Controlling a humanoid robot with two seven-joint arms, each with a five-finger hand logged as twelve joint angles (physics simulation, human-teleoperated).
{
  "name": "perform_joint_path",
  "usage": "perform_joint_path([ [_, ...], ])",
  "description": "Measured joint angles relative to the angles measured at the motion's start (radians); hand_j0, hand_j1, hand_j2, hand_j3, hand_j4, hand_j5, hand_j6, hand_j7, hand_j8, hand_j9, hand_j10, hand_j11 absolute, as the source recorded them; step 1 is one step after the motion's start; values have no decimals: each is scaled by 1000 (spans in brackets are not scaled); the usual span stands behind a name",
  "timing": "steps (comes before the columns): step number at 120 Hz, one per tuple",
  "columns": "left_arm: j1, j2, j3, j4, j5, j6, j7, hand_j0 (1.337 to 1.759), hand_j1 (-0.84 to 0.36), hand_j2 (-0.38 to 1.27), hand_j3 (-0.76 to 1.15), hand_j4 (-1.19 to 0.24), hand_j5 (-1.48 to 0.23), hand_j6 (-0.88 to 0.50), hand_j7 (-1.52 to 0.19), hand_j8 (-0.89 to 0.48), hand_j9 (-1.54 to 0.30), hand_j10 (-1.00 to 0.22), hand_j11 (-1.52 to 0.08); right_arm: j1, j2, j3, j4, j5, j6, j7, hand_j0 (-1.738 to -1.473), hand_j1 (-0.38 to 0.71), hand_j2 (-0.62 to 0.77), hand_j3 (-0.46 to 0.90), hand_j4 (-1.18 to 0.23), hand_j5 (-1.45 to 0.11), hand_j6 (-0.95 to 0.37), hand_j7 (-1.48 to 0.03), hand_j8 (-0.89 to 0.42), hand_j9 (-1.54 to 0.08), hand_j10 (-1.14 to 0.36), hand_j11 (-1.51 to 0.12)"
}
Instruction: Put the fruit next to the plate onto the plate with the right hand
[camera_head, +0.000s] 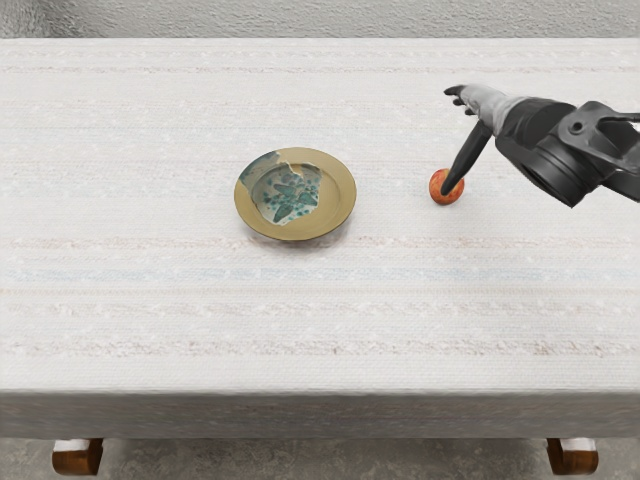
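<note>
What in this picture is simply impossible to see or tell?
Head view only.
The fruit: a finger of the right hand crosses it, so contact is unclear; its kind is too small to tell.
The right arm: cut off by the right edge.
The left arm: outside the frame.
The plate: its pattern is blurred.

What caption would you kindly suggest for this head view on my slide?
Right robot hand poised over the orange-red fruit lying beside the patterned plate.
</note>
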Motion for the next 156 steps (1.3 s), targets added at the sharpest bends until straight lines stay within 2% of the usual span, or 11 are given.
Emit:
perform_joint_path([
  [28, 0, 0, 1, 0, 0, 0, 0, 1658, 69, 47, 0, -234, -304, -234, -304, -234, -304, -234, -304, 33, 133, -191, -16, 1, -211, 0, -1658, -293, -8, 0, -49, -62, -51, -62, -50, -62, -49, -62],
  [50, 0, 0, 1, 0, 0, 0, 0, 1658, 69, 47, 0, -234, -304, -234, -304, -234, -304, -234, -304, 36, 232, -293, -67, 12, -246, 0, -1658, -273, -12, 0, -65, -84, -67, -83, -66, -83, -65, -83],
  [73, 0, 0, 1, 0, 0, 0, 0, 1658, 69, 47, 0, -234, -304, -234, -304, -234, -304, -234, -304, 37, 288, -365, -129, 35, -252, 0, -1658, -209, -22, 0, -118, -153, -120, -152, -119, -153, -118, -152],
  [116, 0, 0, 1, 0, 0, 0, 0, 1658, 69, 47, 0, -234, -304, -234, -304, -234, -304, -234, -304, 44, 319, -395, -167, 55, -253, 0, -1658, 29, -62, 0, -317, -411, -318, -411, -317, -411, -317, -411],
  [156, 0, 0, 0, 0, 0, 0, 0, 1658, 69, 47, 0, -234, -304, -234, -304, -234, -304, -234, -304, 30, 352, -399, -237, 56, -253, 0, -1658, 102, -74, 0, -377, -489, -378, -489, -377, -489, -377, -489],
])
